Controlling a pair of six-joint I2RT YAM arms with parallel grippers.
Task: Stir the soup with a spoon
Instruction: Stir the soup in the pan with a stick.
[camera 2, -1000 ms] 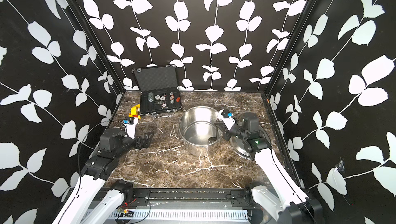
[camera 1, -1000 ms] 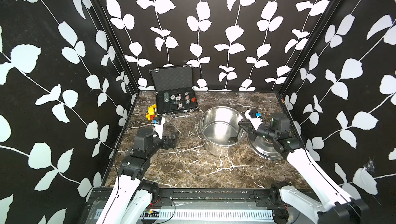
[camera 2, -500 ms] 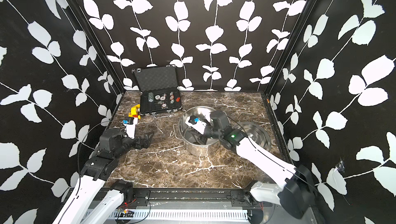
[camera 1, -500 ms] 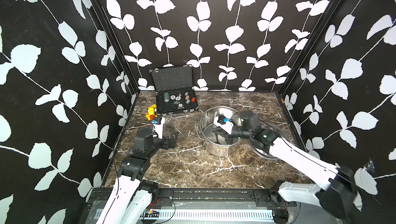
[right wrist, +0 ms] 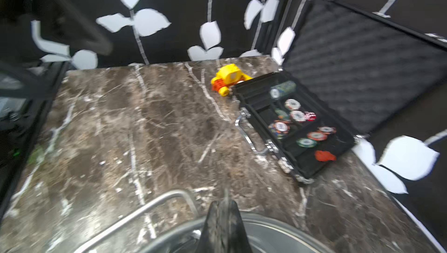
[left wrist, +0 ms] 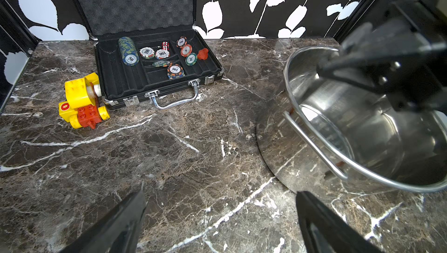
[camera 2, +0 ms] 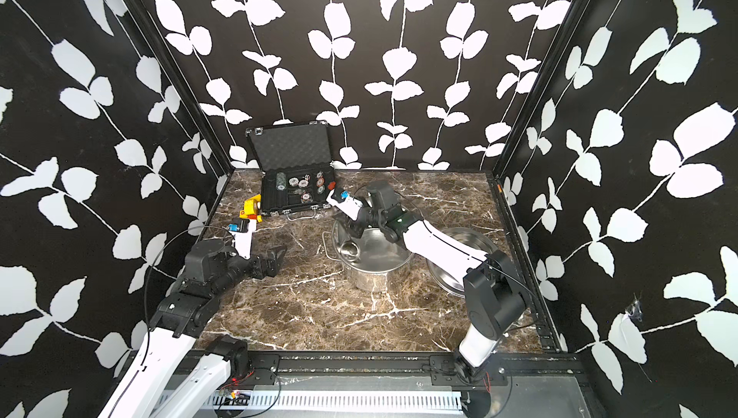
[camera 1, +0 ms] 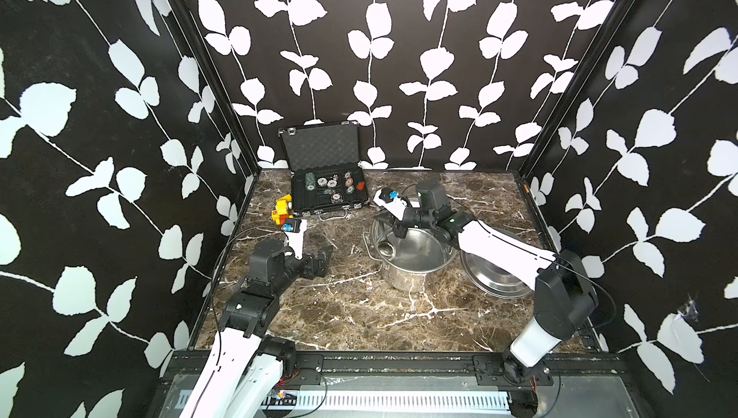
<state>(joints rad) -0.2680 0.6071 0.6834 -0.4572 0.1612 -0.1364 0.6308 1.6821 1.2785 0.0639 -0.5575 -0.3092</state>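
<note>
right gripper point(camera 1: 395, 231) is clamping, seemingly, the spoon point(camera 1: 385, 251) to stir inside the pot point(camera 1: 411, 276); left gripper point(camera 1: 319, 260) is sitting wide open, empty.

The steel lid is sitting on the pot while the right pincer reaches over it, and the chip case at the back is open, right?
Not quite: the lid lies on the table beside the pot, not on it, as both top views show. The right pincer does reach over the open pot, and the chip case at the back is open.
</note>
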